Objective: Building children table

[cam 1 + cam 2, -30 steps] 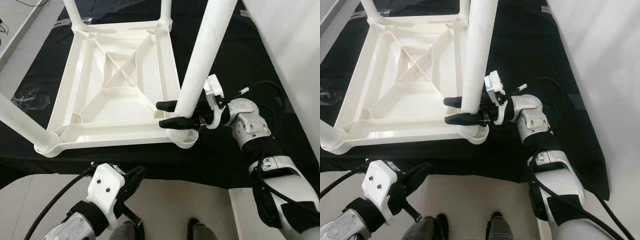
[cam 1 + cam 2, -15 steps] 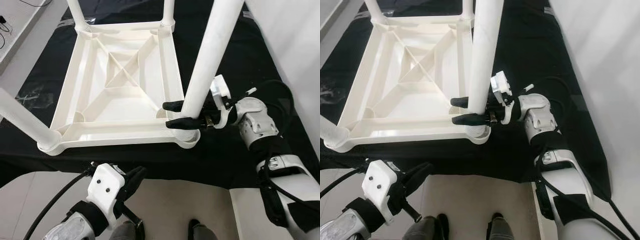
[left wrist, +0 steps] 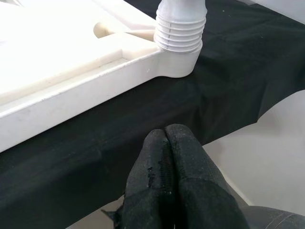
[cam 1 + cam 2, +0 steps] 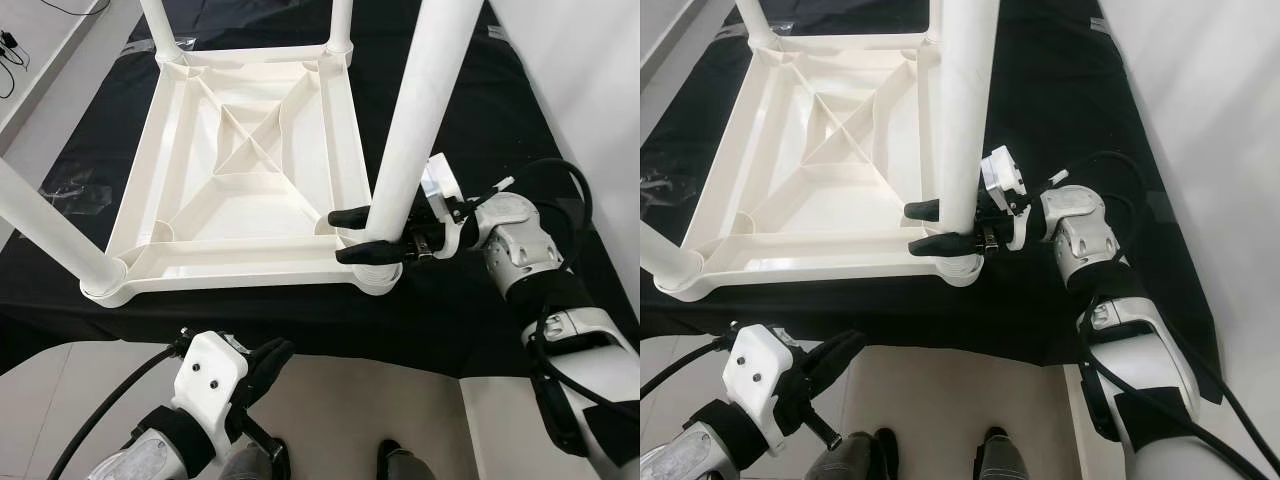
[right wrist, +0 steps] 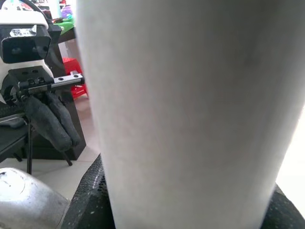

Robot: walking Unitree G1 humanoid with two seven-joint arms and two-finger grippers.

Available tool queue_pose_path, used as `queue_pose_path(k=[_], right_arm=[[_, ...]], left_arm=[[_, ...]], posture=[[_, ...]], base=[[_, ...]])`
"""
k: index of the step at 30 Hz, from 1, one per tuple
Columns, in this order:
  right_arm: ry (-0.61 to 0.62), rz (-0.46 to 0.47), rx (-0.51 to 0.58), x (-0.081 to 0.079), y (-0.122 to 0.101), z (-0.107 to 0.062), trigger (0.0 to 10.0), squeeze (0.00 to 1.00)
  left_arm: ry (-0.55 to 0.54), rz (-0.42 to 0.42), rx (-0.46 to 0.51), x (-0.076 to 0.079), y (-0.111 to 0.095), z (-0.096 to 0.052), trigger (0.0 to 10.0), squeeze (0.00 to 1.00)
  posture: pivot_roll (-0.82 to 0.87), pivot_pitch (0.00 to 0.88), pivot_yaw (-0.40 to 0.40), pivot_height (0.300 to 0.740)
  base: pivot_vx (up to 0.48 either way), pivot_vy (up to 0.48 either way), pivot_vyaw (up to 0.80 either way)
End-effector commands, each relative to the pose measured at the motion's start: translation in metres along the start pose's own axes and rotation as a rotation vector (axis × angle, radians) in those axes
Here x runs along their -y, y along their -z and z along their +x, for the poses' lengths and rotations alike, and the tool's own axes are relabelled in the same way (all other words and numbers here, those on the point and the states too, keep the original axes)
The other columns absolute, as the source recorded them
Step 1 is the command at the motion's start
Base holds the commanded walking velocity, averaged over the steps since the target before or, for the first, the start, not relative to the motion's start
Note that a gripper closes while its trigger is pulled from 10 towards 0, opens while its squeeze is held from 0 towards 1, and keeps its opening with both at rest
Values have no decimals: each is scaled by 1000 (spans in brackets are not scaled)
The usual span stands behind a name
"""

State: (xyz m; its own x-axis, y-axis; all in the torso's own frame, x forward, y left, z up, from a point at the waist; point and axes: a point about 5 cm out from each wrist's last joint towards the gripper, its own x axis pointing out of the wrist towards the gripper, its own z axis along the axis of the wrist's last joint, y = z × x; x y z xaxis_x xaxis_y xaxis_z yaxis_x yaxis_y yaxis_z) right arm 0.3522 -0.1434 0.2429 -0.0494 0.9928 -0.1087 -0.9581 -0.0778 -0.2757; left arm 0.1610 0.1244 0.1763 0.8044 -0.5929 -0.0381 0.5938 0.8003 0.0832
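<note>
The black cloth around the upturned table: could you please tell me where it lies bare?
Bare black cloth lies on the robot's right of the upturned table, beyond the right end effector. A narrow strip runs along the near edge. The near right corner is crowded: that end effector grips the table leg there.

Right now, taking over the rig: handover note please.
Right hand: shut on the near-right table leg, low down, just above its corner socket.
Left hand: shut, holding nothing, hanging idle below the table edge.
Tabletop lies upside down on the black cloth.
Done: legs stand in all four corners.
Left: I cannot tell whether the gripped leg is fully seated in its socket; confirm that, release, then turn the table upright.
</note>
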Motion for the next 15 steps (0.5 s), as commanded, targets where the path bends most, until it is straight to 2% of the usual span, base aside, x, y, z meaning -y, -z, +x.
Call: queue_pose_path(k=[1,8,15], right_arm=[[-26,67,-53,-9,18,-1,10000,0],[-62,52,-90,-12,24,7,10000,0],[-54,46,-111,-8,19,2,10000,0]], left_arm=[[5,-10,-24,0,3,-3,10000,0],[6,-10,-24,0,3,-2,10000,0],[3,-7,-23,-1,3,-3,10000,0]], posture=[[122,282,28,740],[125,288,28,740],[123,292,26,740]], base=[[0,0,0],[0,0,0],[0,0,0]])
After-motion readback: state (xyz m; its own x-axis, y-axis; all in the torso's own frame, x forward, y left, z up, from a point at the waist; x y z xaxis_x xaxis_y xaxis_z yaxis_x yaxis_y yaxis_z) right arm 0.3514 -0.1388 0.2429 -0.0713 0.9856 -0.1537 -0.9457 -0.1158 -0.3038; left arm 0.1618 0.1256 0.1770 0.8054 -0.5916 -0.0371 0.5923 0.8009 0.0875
